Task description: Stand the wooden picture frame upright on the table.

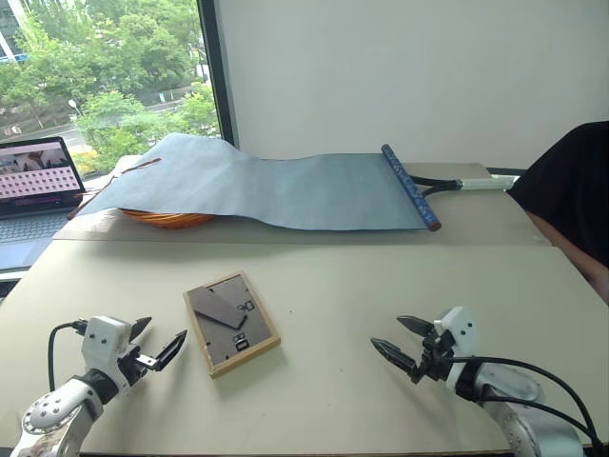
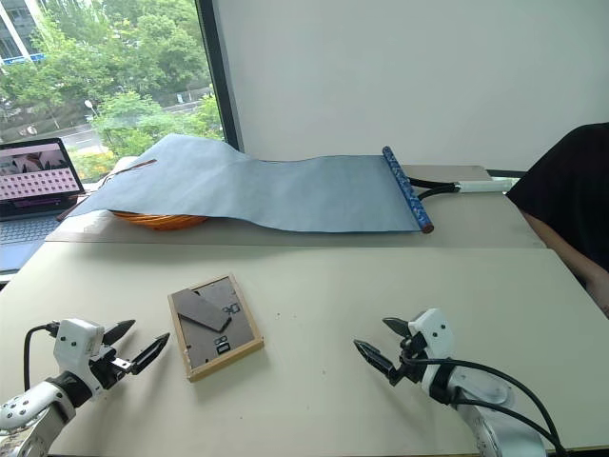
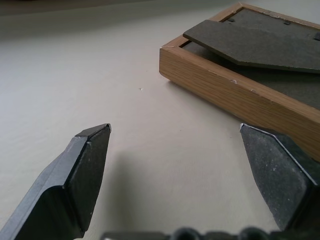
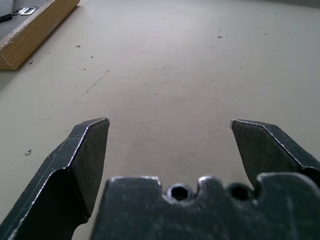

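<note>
A: Nearest us are the 2 grippers, low over the table; the left gripper has its jaws spread wide and holds nothing; the right gripper is the same, wide apart and empty.

B: And the wooden picture frame?

A: Lying flat between them, face down, dark back panel up with the kickstand flap resting on it; it sits just beside the left gripper and well apart from the right; nothing touches it yet.

B: So the job has barely begun; how would you go about it?

A: I'd judge the left should close in on the near wooden edge, which sits ahead and to the right of its fingers, and tip that side up; the right could come across to steady the far edge; the flap needs swinging out before letting go, or the frame will likely fall back.

B: Any hazards?

A: A flat frame on a smooth top may slide rather than lift; a low, slow pinch seems wise. The blue-grey cloth and the laptop lie far back, and a person's dark sleeve is off to the right; none are in the way.
</note>
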Robot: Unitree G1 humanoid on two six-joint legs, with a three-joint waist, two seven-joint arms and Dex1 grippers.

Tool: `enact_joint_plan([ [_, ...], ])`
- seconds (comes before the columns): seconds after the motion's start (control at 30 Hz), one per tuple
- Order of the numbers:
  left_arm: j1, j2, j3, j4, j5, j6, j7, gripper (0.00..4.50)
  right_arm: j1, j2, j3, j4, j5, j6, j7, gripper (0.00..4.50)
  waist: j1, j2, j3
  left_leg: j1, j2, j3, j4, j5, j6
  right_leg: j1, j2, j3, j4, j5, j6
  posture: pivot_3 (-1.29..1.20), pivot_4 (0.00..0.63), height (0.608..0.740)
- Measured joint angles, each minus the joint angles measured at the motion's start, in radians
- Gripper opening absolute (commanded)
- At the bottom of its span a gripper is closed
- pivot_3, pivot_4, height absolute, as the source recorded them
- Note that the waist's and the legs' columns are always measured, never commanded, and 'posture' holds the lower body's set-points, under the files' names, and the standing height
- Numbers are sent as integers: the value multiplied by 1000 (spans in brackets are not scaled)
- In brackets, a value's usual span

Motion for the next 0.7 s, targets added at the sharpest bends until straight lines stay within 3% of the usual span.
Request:
enact_joint_plan([
  [0.07,1,3,2,0,-6,3,-9,4466,-4,-2,1,2,0,0,3,4500,0,0,0,0,0,0,0,0,0,0,0,0,0,0,0,0,150,714],
  [0.1,8,25,8,3,-42,23,-54,4211,-38,-24,18,16,0,4,28,4500,-2,-1,1,0,0,0,0,0,0,0,0,0,0,0,0,0,150,714],
  [0.23,10,136,53,13,-123,95,-182,2941,-256,-138,80,79,-51,2,134,3432,-22,-2,1,3,0,0,0,0,0,0,0,0,0,1,0,0,150,714],
  [0.5,-12,145,-30,-8,-78,162,-162,49,-518,-13,286,381,-179,-75,222,754,-17,-4,2,-1,0,0,-1,-3,0,1,0,-1,-2,5,3,0,150,714],
  [0.57,-24,146,-48,-23,-66,177,-146,0,-589,33,320,466,-209,-107,238,53,-17,-4,2,-1,0,0,-1,-3,0,1,0,-1,-2,5,2,0,150,714],
  [0.7,-77,151,-115,-43,-34,200,-135,0,-706,190,423,653,-286,-204,261,53,-21,-3,2,1,0,-1,-1,-3,0,2,1,-1,-1,5,2,0,150,714],
])
